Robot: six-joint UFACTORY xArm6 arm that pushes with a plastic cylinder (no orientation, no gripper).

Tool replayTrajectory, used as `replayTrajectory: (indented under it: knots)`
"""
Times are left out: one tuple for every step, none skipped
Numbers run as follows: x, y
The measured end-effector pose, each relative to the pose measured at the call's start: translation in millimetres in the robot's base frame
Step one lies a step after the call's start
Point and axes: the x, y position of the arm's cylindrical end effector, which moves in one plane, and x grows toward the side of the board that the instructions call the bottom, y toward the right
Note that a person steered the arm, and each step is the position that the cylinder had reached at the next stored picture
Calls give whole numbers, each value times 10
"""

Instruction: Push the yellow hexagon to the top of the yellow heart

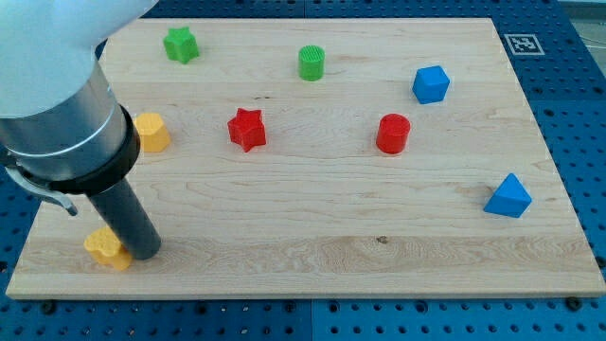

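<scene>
Not done: tip (144, 254) (plain rod, no claw) touches yellow heart (106, 248); yellow hexagon (151, 132) sits well above, unpushed.

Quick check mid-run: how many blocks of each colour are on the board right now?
Yellow: 2, hexagon and heart, my tip against the heart
Green: 2, star, cylinder
Red: 2, star, cylinder
Blue: 2, cube, wedge
Total: 8
</scene>
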Motion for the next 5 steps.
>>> replayTrajectory:
  knots:
    - [-229, 73]
    - [-328, 58]
    - [-440, -87]
    - [-603, -299]
    - [-761, -432]
